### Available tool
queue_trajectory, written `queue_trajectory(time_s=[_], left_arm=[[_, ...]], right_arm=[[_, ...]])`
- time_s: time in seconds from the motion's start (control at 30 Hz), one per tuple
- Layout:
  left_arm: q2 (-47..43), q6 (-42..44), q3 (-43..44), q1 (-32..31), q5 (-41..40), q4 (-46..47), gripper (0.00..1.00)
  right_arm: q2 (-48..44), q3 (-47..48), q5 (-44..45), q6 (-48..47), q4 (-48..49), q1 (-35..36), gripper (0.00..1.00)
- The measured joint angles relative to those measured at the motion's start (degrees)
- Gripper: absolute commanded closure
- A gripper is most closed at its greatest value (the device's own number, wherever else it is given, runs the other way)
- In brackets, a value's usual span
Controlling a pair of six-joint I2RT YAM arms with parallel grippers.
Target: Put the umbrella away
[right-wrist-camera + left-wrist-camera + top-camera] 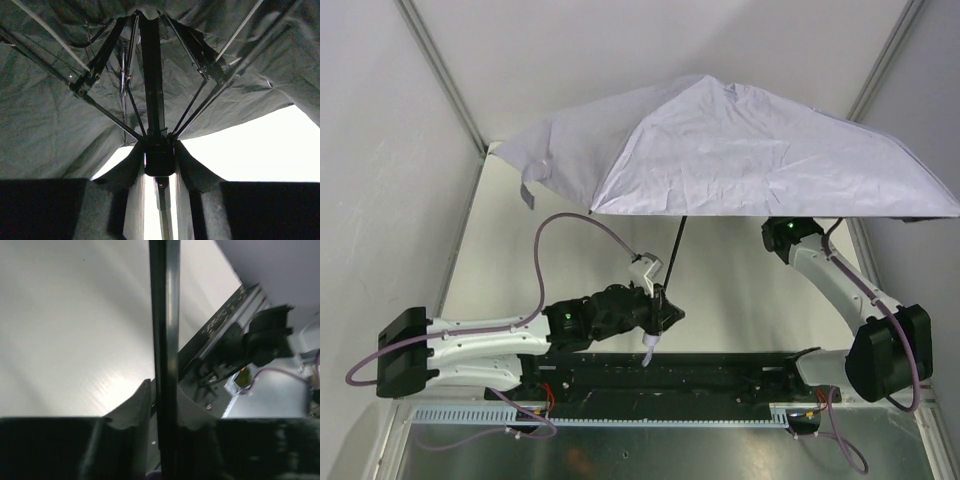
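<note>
Top external: umbrella (740, 150) fully open over worktop (740, 290), canopy rim close to side walls (380, 150) L & R. Right jaws clamp runner (159, 162) under canopy. Left jaws flank shaft (165, 315) low, nr handle (648, 350); gripping or loose, can't tell.

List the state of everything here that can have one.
umbrella, open, spread wide, held up in the air.
shaft, extended, tilted.
left gripper, straddles the shaft low down; whether it clamps is unclear.
right gripper, shut on the runner at the top of the shaft.
</note>
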Motion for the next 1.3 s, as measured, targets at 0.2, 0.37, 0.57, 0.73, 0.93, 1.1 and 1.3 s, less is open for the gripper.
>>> queue_trajectory(time_s=[0.2,0.37,0.57,0.73,0.93,1.1,1.3], left_arm=[[-1.1,1.6,0.5,2.8,1.5,0.5,1.00],[0.1,5.8,4.7,11.3,8.8,-9.4,1.00],[3.0,13.4,6.8,12.9,14.4,-19.5,1.00],[2.8,14.6,7.4,12.9,16.3,-19.7,1.00],[1.2,11.5,7.8,12.9,16.7,-24.9,1.00],[1.2,10.6,10.1,12.9,16.7,-34.2,1.00],[2.4,10.7,10.2,12.9,16.7,-41.8,1.00]], right_arm=[[2.0,6.3,-6.2,-4.1,-5.3,-2.1,1.00],[1.8,6.5,0.6,-12.2,-7.3,3.7,1.00],[-9.3,-6.8,16.5,-17.7,0.3,16.4,1.00],[-11.1,-9.1,17.9,-16.6,2.7,16.0,1.00],[-6.1,-10.1,18.4,-13.3,6.8,16.3,1.00],[-4.5,-16.2,26.6,-11.0,13.8,19.6,1.00],[-3.0,-24.1,31.5,-6.3,20.3,20.9,1.00]])
